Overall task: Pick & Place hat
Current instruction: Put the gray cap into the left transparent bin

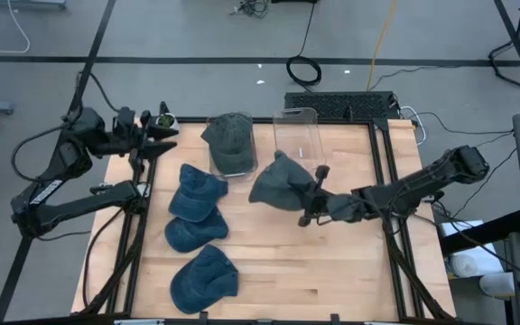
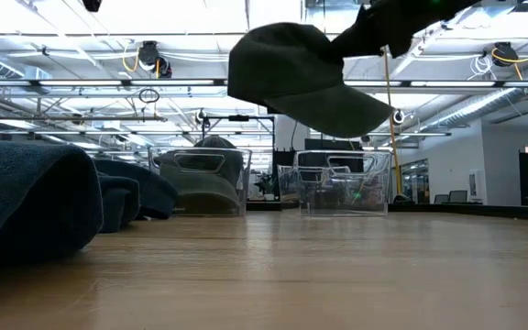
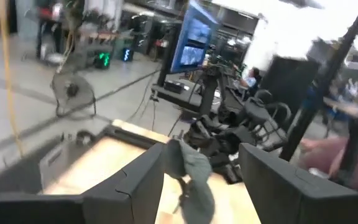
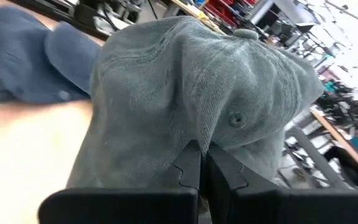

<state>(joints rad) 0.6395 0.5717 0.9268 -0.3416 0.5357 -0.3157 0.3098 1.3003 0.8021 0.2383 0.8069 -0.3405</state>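
1. The right gripper (image 1: 307,204) reaches in from the table's right side, its fingers pinched tight on the fabric of a grey-green cap (image 1: 276,181), seen from overhead.
2. The held cap hangs in the air above the wooden table (image 1: 332,271), clear of the surface, its brim tilted downward in the low view (image 2: 305,78).
3. From the right wrist camera, the cap's crown (image 4: 197,93) fills the frame, bunched just above the closed fingers (image 4: 188,177).
4. Two clear plastic bins stand along the far edge: the left bin (image 1: 233,144) holds another grey-green cap (image 1: 227,132); the right bin (image 1: 298,135) stands just beyond the lifted cap.
5. Three blue caps lie on the table's left half: one far (image 1: 197,191), one in the middle (image 1: 194,232), one near (image 1: 203,278).
6. The left gripper (image 1: 156,135) moves high over the far left corner of the table, fingers spread apart and holding nothing; the left wrist camera looks between them (image 3: 138,180) across the table.
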